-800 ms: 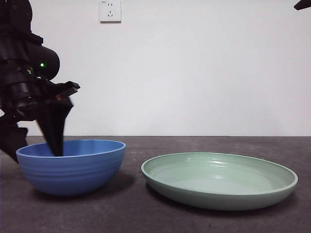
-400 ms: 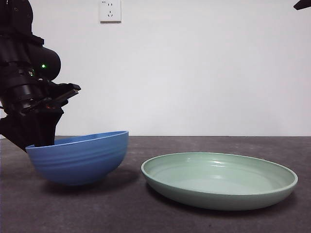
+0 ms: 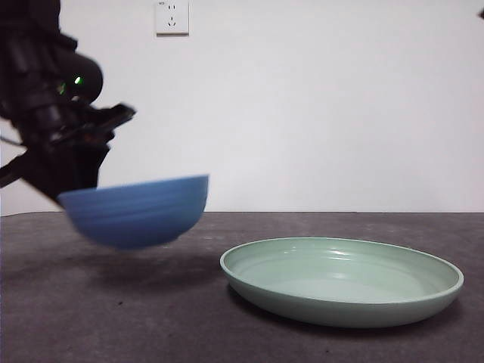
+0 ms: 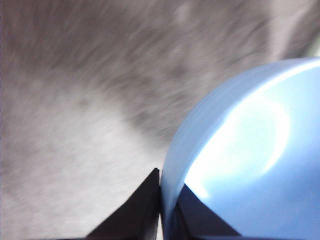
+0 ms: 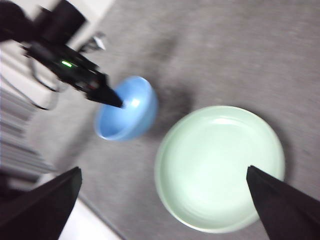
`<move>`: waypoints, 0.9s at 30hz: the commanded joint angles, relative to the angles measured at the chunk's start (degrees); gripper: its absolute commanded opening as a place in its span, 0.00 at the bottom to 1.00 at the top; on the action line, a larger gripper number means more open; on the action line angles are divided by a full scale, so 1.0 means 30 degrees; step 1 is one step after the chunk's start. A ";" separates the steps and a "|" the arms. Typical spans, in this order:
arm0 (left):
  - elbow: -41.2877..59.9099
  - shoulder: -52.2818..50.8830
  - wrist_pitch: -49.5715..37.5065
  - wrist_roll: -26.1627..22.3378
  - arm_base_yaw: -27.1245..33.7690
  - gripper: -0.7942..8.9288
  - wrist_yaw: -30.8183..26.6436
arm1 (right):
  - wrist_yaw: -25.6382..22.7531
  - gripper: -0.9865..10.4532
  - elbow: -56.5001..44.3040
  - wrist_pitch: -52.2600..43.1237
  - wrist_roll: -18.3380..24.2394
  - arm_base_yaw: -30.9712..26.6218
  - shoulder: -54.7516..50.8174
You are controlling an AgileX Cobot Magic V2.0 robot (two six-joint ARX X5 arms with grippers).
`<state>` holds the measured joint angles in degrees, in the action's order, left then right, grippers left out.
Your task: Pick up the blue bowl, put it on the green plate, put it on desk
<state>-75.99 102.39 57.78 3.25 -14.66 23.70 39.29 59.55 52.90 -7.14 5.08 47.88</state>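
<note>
The blue bowl (image 3: pixel 136 210) hangs clear of the desk (image 3: pixel 151 318) at the left of the front view, slightly tilted. My left gripper (image 4: pixel 162 202) is shut on its rim, one jaw inside and one outside; the bowl (image 4: pixel 250 155) fills much of the left wrist view. The green plate (image 3: pixel 342 280) rests empty on the desk to the right of the bowl. From high above, my right gripper (image 5: pixel 162 200) stands open and looks down on the plate (image 5: pixel 220 165), the bowl (image 5: pixel 125 112) and the left arm (image 5: pixel 65 60).
A white wall with a socket (image 3: pixel 172 17) stands behind the desk. In the right wrist view a pale edge (image 5: pixel 95 227) runs beside the desk.
The bowl went from resting flat on the desk to tilted and then lifted off it, carried up and slightly right by my left gripper. The plate has not moved.
</note>
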 commanded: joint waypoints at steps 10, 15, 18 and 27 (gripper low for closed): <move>-0.3082 0.0393 -0.0342 0.2688 -0.3942 0.10 -0.0270 | -0.2754 0.56 0.0517 0.1610 0.1166 -0.0022 -0.2484; -0.4452 0.1020 -0.0306 0.3330 -0.5756 0.10 -0.1668 | -0.2754 0.56 0.0517 0.1676 0.1115 0.0000 -0.3177; -0.5865 0.1996 0.0299 0.3504 -0.6615 0.10 -0.1668 | -0.2754 0.56 0.0517 0.1690 0.1100 0.0000 -0.3410; -1.1752 0.7417 0.2820 0.2616 -0.8867 0.10 -0.1880 | -0.2732 0.56 0.0517 0.1821 0.1086 0.0284 -0.3555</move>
<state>-109.69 123.24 66.02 12.08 -40.58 18.04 31.22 59.88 58.63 -4.32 5.69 37.12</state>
